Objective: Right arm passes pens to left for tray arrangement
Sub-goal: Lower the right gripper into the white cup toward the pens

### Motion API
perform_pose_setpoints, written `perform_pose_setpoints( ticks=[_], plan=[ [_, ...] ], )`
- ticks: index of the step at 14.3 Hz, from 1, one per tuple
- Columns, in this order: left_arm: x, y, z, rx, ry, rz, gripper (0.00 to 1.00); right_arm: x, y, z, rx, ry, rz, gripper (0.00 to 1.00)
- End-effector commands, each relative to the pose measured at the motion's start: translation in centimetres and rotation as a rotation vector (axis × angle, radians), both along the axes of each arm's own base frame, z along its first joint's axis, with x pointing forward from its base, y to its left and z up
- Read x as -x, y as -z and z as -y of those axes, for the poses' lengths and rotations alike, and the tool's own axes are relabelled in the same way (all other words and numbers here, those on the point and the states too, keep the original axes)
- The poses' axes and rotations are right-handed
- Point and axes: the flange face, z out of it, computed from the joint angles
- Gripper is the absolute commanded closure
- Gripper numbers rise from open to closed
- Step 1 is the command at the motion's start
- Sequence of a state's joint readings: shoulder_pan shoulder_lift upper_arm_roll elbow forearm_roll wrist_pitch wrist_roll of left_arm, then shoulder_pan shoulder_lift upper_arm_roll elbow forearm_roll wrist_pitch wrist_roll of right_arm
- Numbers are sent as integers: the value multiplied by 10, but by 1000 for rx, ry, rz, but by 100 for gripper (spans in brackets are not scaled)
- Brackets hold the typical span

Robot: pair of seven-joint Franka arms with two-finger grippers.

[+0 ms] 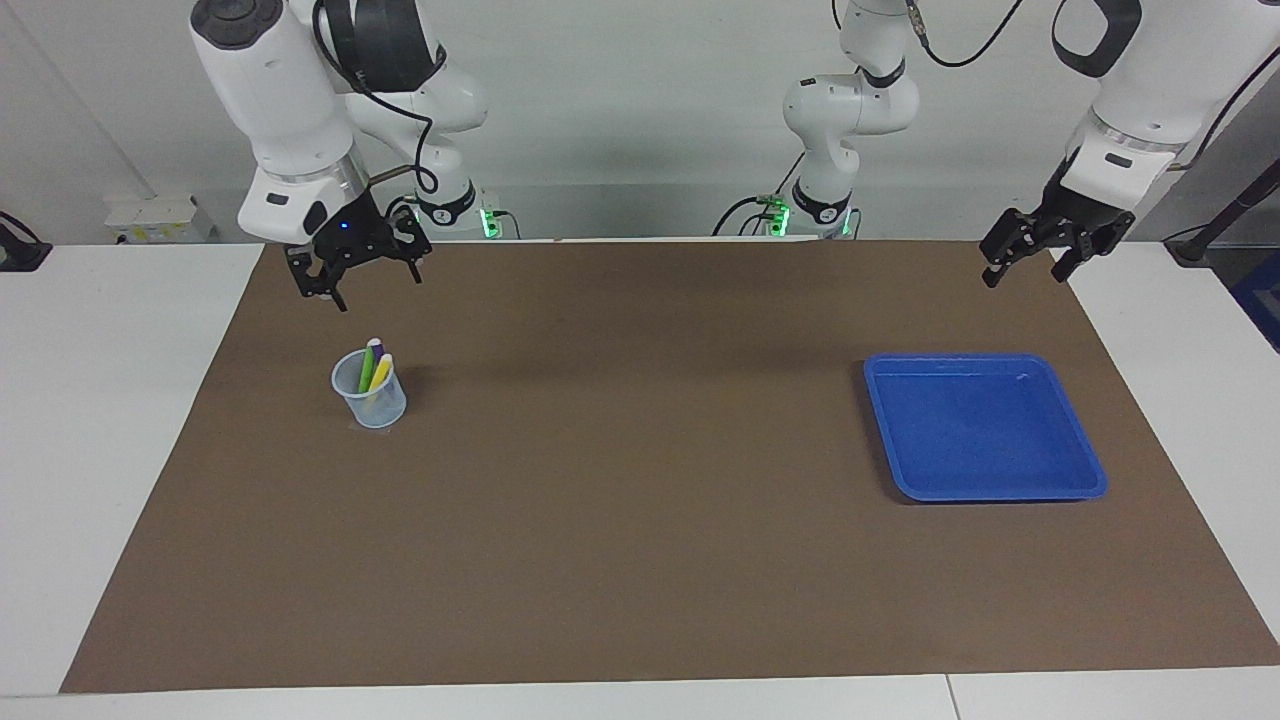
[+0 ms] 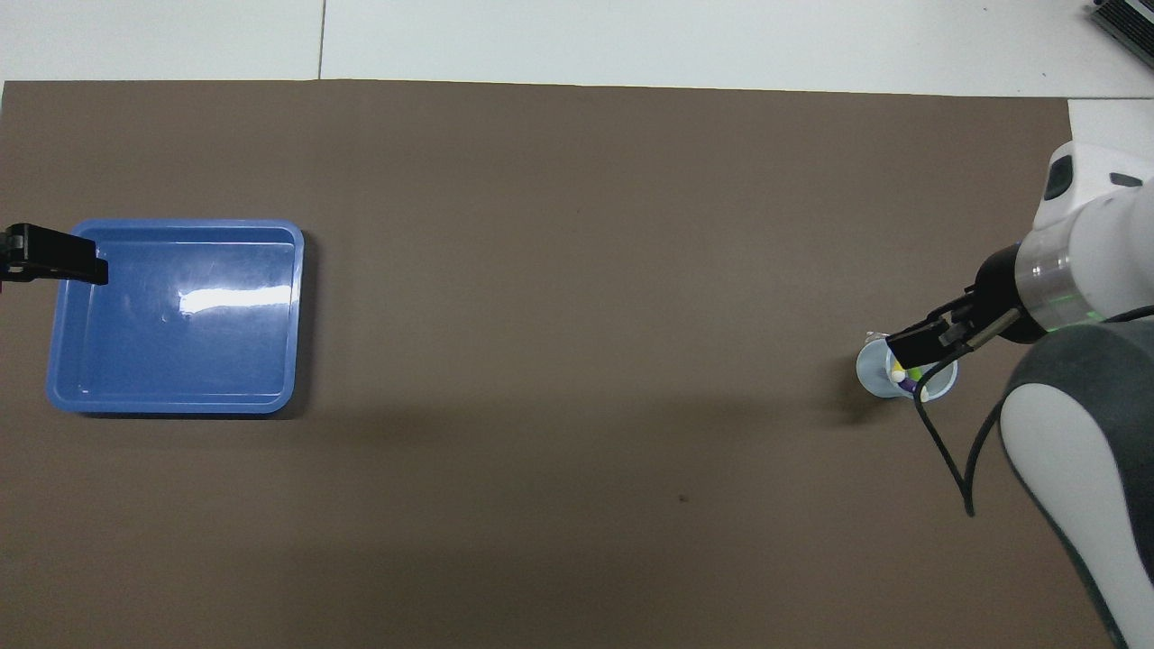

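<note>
Over the cup (image 1: pixel 369 399) of pens (image 1: pixel 373 368) hangs the right tool (image 1: pixel 379 288) (fingers apart), left tool (image 1: pixel 1019 272) likewise spread.

The pens (image 1: pixel 374 370) stand in a cup (image 1: pixel 370 402) toward the right arm's end, well apart from the tray (image 1: pixel 1090 478).

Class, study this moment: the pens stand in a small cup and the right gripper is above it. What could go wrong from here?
1. The cup looks light; the open right gripper, descending off-centre, might tip it.
2. The pens lean together, so it may catch two.
3. The tray sits at the table's left-arm end, so a dropped handover seems possible.
</note>
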State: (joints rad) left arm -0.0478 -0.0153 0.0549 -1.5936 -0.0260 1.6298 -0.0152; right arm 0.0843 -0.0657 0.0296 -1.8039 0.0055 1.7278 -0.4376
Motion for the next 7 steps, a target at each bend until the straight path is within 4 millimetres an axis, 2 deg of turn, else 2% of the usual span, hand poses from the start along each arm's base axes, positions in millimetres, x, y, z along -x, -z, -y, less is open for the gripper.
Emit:
perform_pose_setpoints(
  ticks=[1, 4, 7],
  plan=[
    [10, 0, -3, -14, 4, -7, 0, 33, 40, 8, -26, -101, 0, 0],
    [10, 0, -1, -14, 7, -12, 0, 41, 71, 11, -23, -157, -46, 0],
    [11, -1, 6, -14, 20, -13, 0, 39, 101, 26, -25, -266, -30, 0]
  ],
)
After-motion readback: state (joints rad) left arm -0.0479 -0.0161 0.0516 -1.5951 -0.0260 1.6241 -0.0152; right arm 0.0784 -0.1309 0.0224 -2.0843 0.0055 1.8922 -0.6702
